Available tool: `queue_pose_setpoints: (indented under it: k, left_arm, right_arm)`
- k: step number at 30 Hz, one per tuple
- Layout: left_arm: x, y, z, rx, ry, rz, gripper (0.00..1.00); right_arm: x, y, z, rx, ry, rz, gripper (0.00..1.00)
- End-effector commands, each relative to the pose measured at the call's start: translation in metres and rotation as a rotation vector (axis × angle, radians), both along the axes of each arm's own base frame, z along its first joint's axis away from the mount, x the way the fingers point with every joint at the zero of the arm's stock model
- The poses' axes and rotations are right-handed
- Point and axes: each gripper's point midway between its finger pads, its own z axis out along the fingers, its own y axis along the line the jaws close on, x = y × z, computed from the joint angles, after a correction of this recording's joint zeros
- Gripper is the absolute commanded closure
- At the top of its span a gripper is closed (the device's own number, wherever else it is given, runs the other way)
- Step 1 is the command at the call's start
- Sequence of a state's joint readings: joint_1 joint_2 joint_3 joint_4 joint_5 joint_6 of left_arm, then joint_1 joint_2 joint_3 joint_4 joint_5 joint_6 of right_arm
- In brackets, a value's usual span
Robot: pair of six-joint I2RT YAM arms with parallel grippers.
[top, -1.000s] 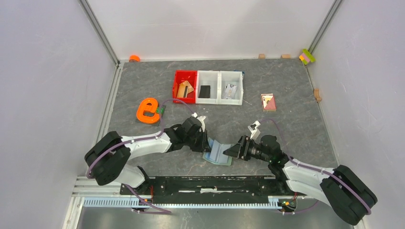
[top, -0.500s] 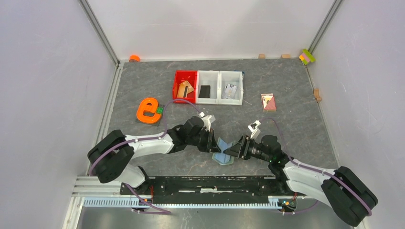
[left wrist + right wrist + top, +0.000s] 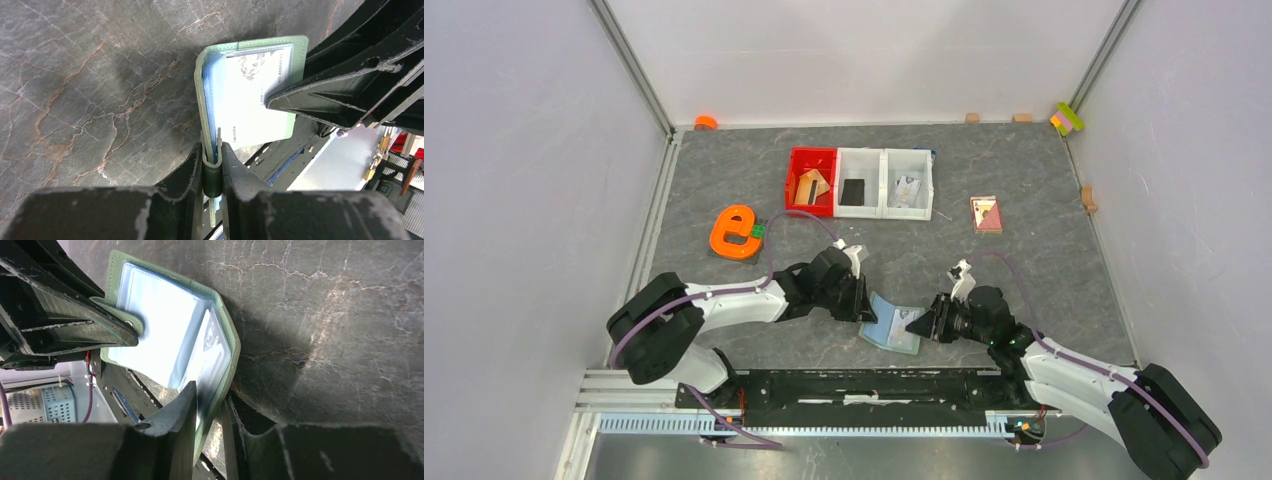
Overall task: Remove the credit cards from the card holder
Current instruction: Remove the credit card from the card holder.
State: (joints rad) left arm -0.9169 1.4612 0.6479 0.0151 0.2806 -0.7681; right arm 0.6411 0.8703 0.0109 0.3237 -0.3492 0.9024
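Grey marbled table (image 3: 1024, 190): red-and-white bin row (image 3: 860, 183) beyond left gripper (image 3: 869, 305), orange "e" (image 3: 733, 232) off its left, pink square (image 3: 986, 214) beyond right gripper (image 3: 916, 323).

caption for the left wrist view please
Left gripper clamps one flap of the open sage-green folding card holder; right gripper touches its pale printed credit card.

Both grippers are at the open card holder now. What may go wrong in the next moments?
1. The right gripper straddles a whole flap of the card holder, not only the card in it. A pull may drag the holder and card together.
2. The left gripper pinches only a narrow edge of the holder, so under that pull the holder may slip out or twist.
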Motion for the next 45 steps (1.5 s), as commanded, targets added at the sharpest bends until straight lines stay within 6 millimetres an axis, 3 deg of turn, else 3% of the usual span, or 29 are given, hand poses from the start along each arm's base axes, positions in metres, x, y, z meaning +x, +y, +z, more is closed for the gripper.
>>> queue_pose_setpoints:
  k: [1, 5, 11, 18, 20, 23, 27, 29, 35, 45]
  left_arm:
    - [0.004, 0.004, 0.003, 0.028, -0.044, -0.002, 0.98]
    - [0.007, 0.016, -0.007, 0.105, -0.052, 0.02, 0.97]
    - [0.02, 0.05, -0.021, 0.328, -0.113, 0.048, 0.75]
    - [0.035, 0.075, 0.023, 0.397, -0.238, 0.111, 0.52]
    - [0.037, 0.082, 0.038, 0.405, -0.273, 0.12, 0.5]
    - [0.031, 0.07, 0.063, 0.293, -0.293, 0.087, 0.53]
    - [0.009, 0.032, 0.09, 0.016, -0.26, -0.01, 0.69]
    - [0.0, 0.014, 0.097, -0.105, -0.238, -0.055, 0.72]
    - [-0.009, -0.005, 0.091, -0.2, -0.169, -0.099, 0.69]
    - [-0.01, -0.006, 0.087, -0.298, -0.112, -0.077, 0.66]
  right_arm:
    - [-0.015, -0.016, -0.031, -0.071, 0.032, -0.002, 0.73]
    - [-0.019, -0.017, -0.034, -0.066, 0.047, -0.001, 0.8]
    - [-0.016, -0.014, -0.029, -0.049, 0.034, -0.003, 0.97]
    - [-0.008, 0.001, -0.004, 0.029, 0.011, 0.021, 1.0]
    - [-0.006, 0.005, 0.003, 0.055, 0.008, 0.024, 1.0]
    - [-0.005, 0.01, 0.011, 0.08, 0.007, 0.032, 1.0]
    - [0.003, 0.02, 0.032, 0.131, -0.011, 0.047, 1.0]
    - [0.001, 0.026, 0.042, 0.175, -0.007, 0.064, 1.0]
    - [-0.005, 0.034, 0.067, 0.3, 0.003, 0.09, 1.0]
    - [-0.011, 0.037, 0.091, 0.411, 0.008, 0.105, 1.0]
